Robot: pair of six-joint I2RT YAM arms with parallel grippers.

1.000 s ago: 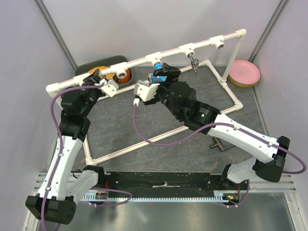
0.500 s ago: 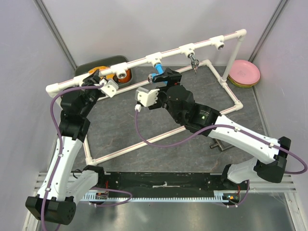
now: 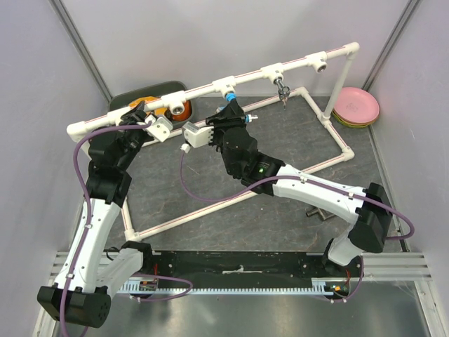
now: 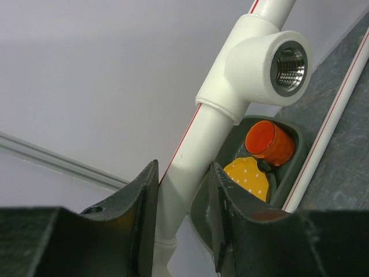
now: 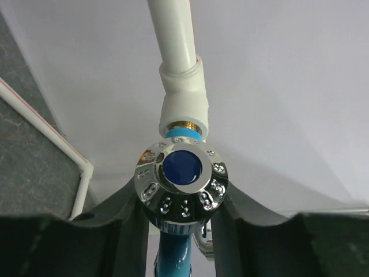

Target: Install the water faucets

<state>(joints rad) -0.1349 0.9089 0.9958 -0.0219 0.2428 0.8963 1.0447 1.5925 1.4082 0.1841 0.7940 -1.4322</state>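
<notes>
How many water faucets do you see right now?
2. The blue faucet sits at a middle tee of the top pipe, held by the right gripper; the chrome faucet hangs from the next tee to its right. Others could be hidden.

Top camera looks down; wrist cameras sit close, facing the pipe frame [image 4: 196, 144].
</notes>
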